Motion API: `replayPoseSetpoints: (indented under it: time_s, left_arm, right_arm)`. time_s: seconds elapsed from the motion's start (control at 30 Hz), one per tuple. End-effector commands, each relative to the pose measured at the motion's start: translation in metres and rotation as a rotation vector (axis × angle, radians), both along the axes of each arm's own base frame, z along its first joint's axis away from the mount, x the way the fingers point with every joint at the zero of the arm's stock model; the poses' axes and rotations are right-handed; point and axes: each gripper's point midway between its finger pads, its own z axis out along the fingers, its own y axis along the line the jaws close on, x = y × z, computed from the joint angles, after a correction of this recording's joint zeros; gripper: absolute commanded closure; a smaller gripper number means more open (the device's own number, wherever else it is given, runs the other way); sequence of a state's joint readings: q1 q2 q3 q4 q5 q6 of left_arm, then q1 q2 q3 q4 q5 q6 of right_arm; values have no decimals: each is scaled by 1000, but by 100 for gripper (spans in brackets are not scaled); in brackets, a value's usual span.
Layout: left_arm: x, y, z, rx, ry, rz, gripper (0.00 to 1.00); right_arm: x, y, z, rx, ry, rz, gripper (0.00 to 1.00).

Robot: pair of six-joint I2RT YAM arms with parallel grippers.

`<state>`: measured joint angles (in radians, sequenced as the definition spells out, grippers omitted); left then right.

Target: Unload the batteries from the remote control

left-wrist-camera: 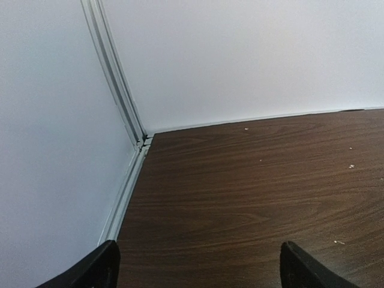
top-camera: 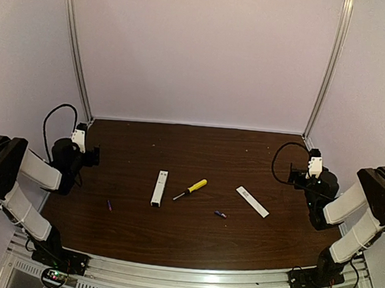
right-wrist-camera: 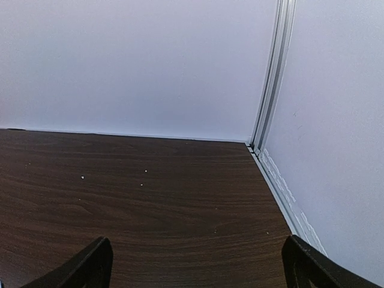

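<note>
Top external: one remote control on the bench, two batteries out.
One battery lies at its eight o'clock, one battery at four; one screwdriver at three; my left jaws and right jaws gape released, empty.

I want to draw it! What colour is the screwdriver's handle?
The screwdriver has a yellow handle. The top external view shows it best.

The remote control lies near the centre of the bench, with the screwdriver just beside it on the right and the cover strip farther right. One battery lies left of the remote control and nearer the arm bases. The second battery lies between screwdriver and cover strip, also nearer the bases.
</note>
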<state>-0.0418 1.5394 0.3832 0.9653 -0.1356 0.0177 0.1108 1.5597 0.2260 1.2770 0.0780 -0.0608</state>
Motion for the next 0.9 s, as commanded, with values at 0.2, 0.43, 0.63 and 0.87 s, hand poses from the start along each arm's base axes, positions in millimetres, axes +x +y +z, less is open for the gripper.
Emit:
replayPoseSetpoints:
  time_s: [0.2, 0.43, 0.63, 0.87]
  left_arm:
    - [-17, -16, 5, -8, -90, -168, 5]
    - [-14, -5, 6, -29, -99, -107, 3]
    - [-16, -5, 7, -27, -105, -105, 3]
    - [-15, -5, 7, -28, -106, -108, 3]
  right_arm:
    - [3, -7, 5, 8, -12, -31, 0]
    - [5, -18, 4, 35, -3, -102, 0]
    - [5, -18, 4, 35, -2, -103, 0]
    - [5, -18, 4, 35, -3, -102, 0]
